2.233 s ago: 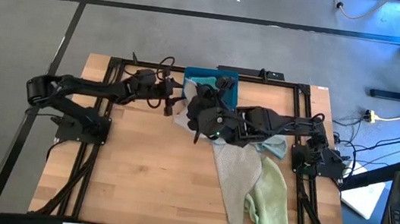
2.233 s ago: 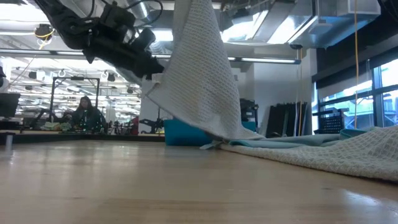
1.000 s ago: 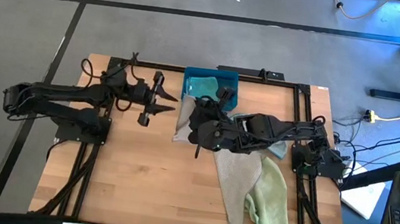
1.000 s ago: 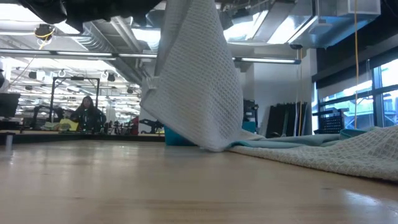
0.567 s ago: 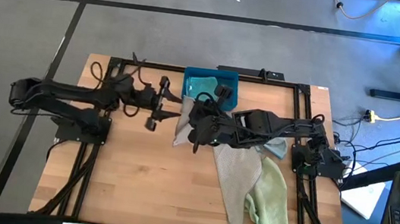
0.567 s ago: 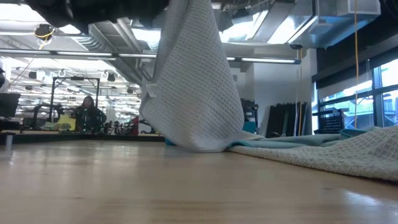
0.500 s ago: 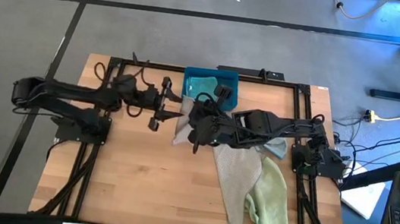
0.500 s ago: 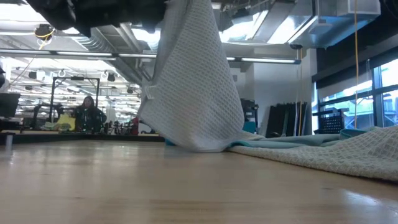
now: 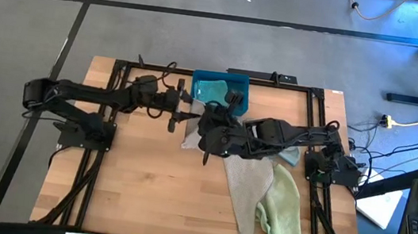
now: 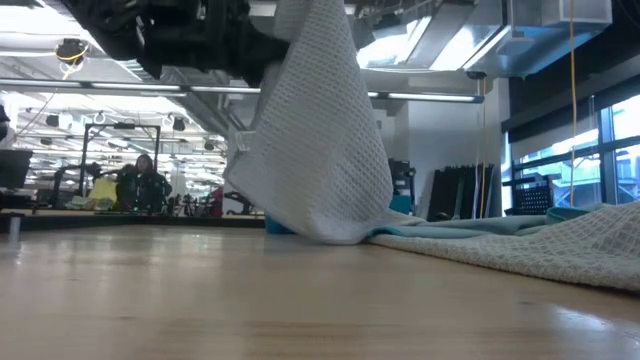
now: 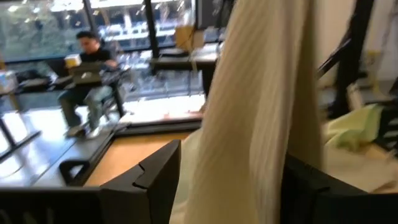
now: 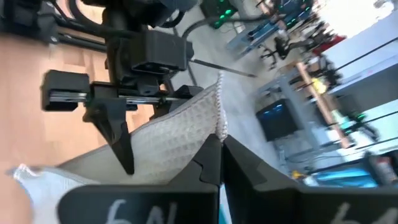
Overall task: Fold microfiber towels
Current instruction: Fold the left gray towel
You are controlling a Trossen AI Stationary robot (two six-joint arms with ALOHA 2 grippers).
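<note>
- Grey-beige towel hangs from the right claw, whose two fingers are pressed together on its upper corner. Its lower end drags on the counter just below.
- Left claw is partly open, one finger on each side of the hanging edge of that same towel. In the wrist view the cloth fills the gap between them; I cannot tell whether either finger touches it yet.
- To do the step well, I judge that the left claw should pinch only at the hem, near a corner level with the right claw's hold. A mid-cloth bunch would give a crooked fold.
- Once both corners are pinched, drawing the claws apart should pull the top edge taut before the cloth is laid flat.
- Risk: the waffle weave is limp and may slip sideways out of the open fingers.
- Farther from the claws, on the right arm's side, another grey-beige towel and a pale green towel lie crumpled on the counter, overlapping.
- Beyond the claws, at the counter's far edge, sits a teal-blue bin.
</note>
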